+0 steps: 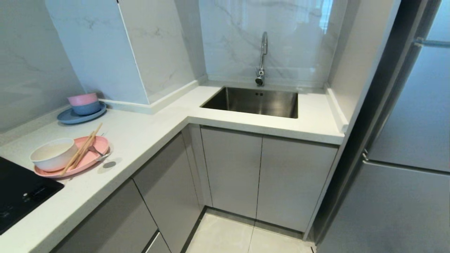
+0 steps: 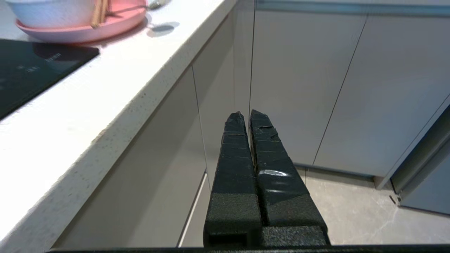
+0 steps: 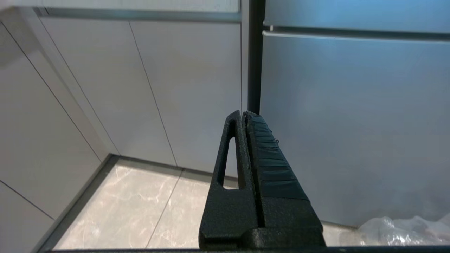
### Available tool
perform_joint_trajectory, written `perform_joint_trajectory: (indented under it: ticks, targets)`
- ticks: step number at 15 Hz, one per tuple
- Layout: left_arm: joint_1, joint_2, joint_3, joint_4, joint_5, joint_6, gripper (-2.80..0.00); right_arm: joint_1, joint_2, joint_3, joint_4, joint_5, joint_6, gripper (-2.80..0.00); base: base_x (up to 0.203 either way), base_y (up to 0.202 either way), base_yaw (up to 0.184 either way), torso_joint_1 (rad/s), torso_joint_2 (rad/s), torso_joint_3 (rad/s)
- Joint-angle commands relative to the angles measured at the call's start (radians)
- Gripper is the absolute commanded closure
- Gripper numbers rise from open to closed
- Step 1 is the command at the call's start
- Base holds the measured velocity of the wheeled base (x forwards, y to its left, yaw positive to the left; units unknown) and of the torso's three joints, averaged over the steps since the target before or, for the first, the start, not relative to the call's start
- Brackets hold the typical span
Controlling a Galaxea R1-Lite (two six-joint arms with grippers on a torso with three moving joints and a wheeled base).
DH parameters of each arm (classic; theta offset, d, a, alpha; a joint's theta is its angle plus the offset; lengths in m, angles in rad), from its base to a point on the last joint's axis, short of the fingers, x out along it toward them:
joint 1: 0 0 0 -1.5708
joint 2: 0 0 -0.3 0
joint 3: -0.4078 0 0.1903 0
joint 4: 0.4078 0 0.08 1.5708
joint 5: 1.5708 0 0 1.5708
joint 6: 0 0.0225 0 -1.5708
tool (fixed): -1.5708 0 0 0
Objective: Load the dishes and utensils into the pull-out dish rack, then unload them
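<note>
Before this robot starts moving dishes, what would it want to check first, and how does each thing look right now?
1. Pink plate on the counter, within view: ok.
2. White bowl, chopsticks and spoon resting on that plate: ok.
3. Pull-out dish rack open and visible: not ok, only closed cabinet fronts show.
4. Left gripper empty, shut: ok.
5. Right gripper empty, shut: ok.

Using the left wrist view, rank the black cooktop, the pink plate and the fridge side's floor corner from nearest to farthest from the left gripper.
Left gripper is shut, held low before the cabinet doors.
1. Black cooktop, up on the counter.
2. Pink plate, beyond the cooktop, holding the white bowl.
3. Floor corner by the fridge, below the cabinets, on the far side from the counter.
</note>
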State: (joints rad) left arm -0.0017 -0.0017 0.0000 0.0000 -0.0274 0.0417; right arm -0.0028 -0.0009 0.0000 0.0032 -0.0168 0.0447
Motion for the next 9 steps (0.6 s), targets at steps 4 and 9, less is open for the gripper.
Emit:
perform_joint_trajectory:
  ticks: [4, 9]
  targets:
    - [0.000, 0.000, 0.000, 0.000, 0.000, 0.000, 0.00, 0.000, 0.001, 0.002, 0.000, 0.000, 0.001, 0.00, 0.000, 0.000, 0.000, 0.004, 0.00, 0.206]
    - [0.000, 0.000, 0.000, 0.002, 0.000, -0.005, 0.00, 0.000, 0.001, 0.002, 0.000, 0.000, 0.001, 0.00, 0.000, 0.000, 0.000, 0.001, 0.00, 0.094]
